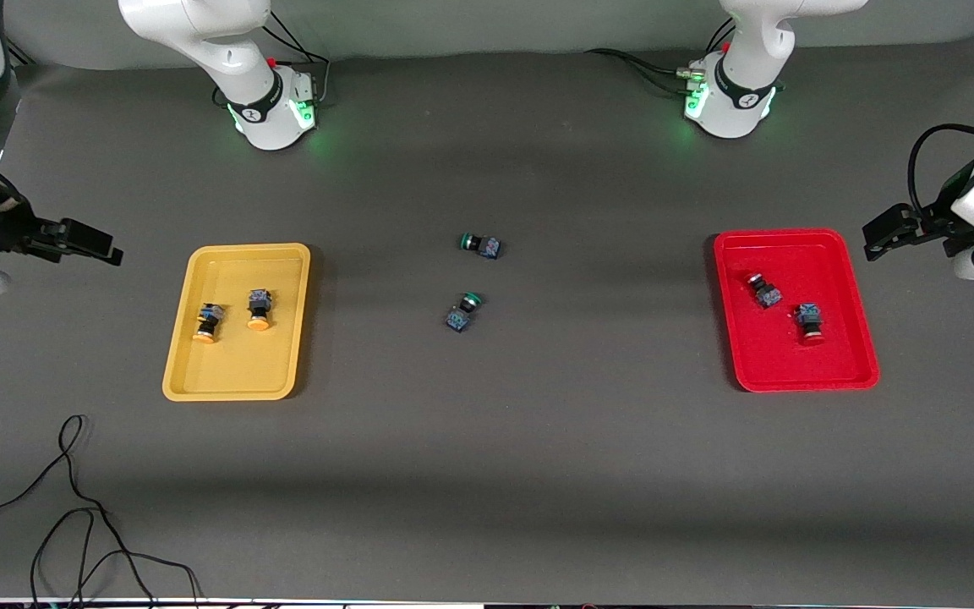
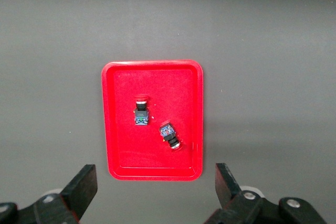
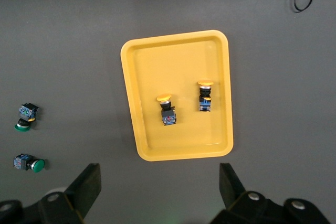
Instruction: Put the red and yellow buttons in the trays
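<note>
1. Yellow tray (image 1: 237,385) lies toward the right arm's end of the surface (image 1: 487,474), and I count both yellow buttons in it: one (image 1: 209,323) beside the other (image 1: 259,309), apart, each tipped on its side with its cap at about 6 o'clock in the front view.
2. On my right wrist view the same pair (image 3: 167,109) (image 3: 205,96) sits well inside the rim.
3. I see the red tray (image 1: 800,379) toward the left arm's end, holding both red buttons: one (image 1: 764,290) with its cap at roughly 10 o'clock, the other (image 1: 809,323) nearer the front camera, cap at 6 o'clock.
4. My left wrist view confirms them (image 2: 141,113) (image 2: 170,135), near each other without touching.
5. Two green buttons (image 1: 481,245) (image 1: 462,311) lie mid-surface between the trays; they are no part of the job.
6. My left gripper (image 2: 155,187) hangs high over the surface just off the red tray, fingers spread wide and empty.
7. My right gripper (image 3: 160,187) hangs just off the yellow tray, fingers likewise apart, carrying nothing.
8. My reading: all four buttons are sorted by colour, nothing is left to pick, and the task looks finished.
</note>
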{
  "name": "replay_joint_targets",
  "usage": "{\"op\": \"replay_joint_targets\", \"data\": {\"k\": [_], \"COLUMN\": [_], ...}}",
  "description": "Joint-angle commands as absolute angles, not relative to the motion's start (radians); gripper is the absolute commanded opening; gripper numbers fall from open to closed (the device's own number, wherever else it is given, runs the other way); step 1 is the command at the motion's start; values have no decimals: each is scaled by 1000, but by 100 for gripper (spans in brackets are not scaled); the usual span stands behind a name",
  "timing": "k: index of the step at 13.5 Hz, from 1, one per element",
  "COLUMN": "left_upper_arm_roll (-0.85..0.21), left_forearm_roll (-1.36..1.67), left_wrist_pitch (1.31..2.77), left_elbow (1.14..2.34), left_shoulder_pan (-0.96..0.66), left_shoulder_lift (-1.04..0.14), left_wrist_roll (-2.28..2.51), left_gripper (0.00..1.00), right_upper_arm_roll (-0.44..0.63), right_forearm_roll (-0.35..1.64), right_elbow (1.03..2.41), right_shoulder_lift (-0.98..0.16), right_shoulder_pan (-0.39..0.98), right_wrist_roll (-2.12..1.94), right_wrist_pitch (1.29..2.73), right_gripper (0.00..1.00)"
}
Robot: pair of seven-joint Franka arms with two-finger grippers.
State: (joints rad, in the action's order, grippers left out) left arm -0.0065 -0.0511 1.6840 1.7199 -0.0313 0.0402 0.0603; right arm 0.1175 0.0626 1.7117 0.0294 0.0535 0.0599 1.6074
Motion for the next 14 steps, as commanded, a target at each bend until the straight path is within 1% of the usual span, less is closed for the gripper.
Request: {"op": "replay_joint_targets", "data": {"k": [1, 2, 7, 14], "left_upper_arm_roll": [11, 12, 12, 14], "left_forearm_roll": [-48, -48, -51, -52], "left_wrist_pitch": [1712, 1732, 1747, 1804], "left_elbow": [1729, 1729, 1730, 1724], "left_shoulder_pan": [-46, -43, -43, -44], "left_shoulder_lift": [45, 43, 43, 41], "left_wrist_roll": [77, 75, 74, 66], "left_gripper": [100, 100, 100, 100], "right_upper_arm_roll": [100, 100, 100, 101], "right_forearm_roll": [17, 8, 8, -23], "right_elbow": [1689, 1668, 1667, 1675], "right_shoulder_lift": [54, 52, 54, 52], "right_shoulder_pan": [40, 40, 40, 35], "right_wrist_roll": [74, 72, 71, -4], "right_wrist_pitch": [1586, 1563, 1511, 1539], "right_gripper": [100, 100, 100, 100]}}
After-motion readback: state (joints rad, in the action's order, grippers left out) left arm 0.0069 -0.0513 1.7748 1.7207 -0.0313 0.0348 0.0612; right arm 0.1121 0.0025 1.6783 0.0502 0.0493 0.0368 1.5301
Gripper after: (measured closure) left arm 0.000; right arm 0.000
